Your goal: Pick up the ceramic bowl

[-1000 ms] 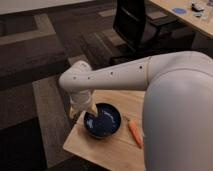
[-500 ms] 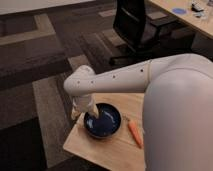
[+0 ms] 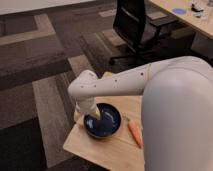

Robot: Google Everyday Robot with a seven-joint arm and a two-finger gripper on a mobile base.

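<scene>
The ceramic bowl (image 3: pixel 104 122) is a round, glossy dark navy-blue bowl on the small wooden table (image 3: pixel 102 150), near its left edge. An orange carrot (image 3: pixel 135 134) lies just right of the bowl. My white arm reaches from the right across the table and bends down at the wrist. The gripper (image 3: pixel 93 116) points down at the bowl's left rim, still above it. The wrist hides most of the gripper.
A black office chair (image 3: pixel 136 27) stands behind the table. A long wooden desk (image 3: pixel 192 17) with small items runs along the top right. Patterned grey carpet lies to the left and front of the table.
The arm's wrist has shifted slightly right and down toward the bowl's left rim. The bowl and carrot have not moved.
</scene>
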